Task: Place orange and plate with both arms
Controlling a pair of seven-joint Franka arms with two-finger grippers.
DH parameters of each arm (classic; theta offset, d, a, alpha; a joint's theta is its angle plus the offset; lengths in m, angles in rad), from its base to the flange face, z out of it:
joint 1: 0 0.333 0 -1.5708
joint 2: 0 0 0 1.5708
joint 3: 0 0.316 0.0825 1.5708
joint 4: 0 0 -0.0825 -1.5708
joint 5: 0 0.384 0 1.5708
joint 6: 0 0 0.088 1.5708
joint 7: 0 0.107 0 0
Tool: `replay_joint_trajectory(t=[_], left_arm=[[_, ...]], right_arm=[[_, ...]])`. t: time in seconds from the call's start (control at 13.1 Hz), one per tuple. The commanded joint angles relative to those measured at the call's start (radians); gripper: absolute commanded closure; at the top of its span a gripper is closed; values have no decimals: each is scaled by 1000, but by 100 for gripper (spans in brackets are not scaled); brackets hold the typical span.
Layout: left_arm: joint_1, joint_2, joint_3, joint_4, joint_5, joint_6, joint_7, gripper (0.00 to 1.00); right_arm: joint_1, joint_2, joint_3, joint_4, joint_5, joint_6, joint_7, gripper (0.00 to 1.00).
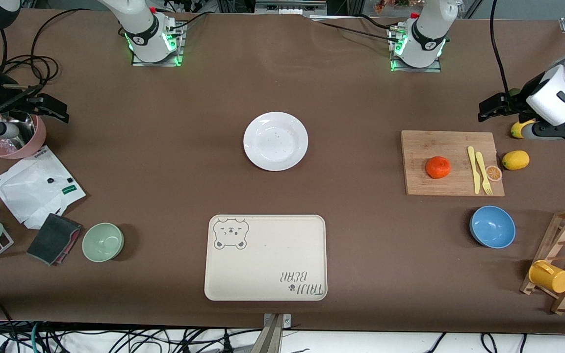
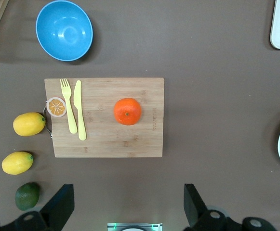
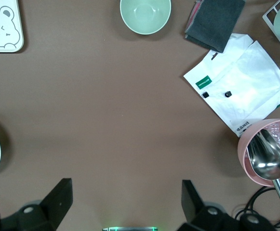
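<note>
Brown table: orange (image 2: 127,111) on cutting board (image 2: 108,144), clear of left gripper (image 2: 128,204) fingers; both grippers spread, empty.

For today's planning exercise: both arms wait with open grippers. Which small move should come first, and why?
Probably lower the left gripper toward the orange on the cutting board: it is open, empty and hangs near that board. The right gripper waits open too, and the plate lies untouched.
</note>
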Motion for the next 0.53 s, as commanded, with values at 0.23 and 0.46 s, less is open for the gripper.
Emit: replay_joint_trajectory(t=[0.23,0.46], left_arm=[[6,11,-1,29,15,-40,23,0],[6,11,-1,29,15,-40,23,0]], right_arm=[[1,-9,-3,-3,15,-3,6,0],[1,-9,-3,-3,15,-3,6,0]])
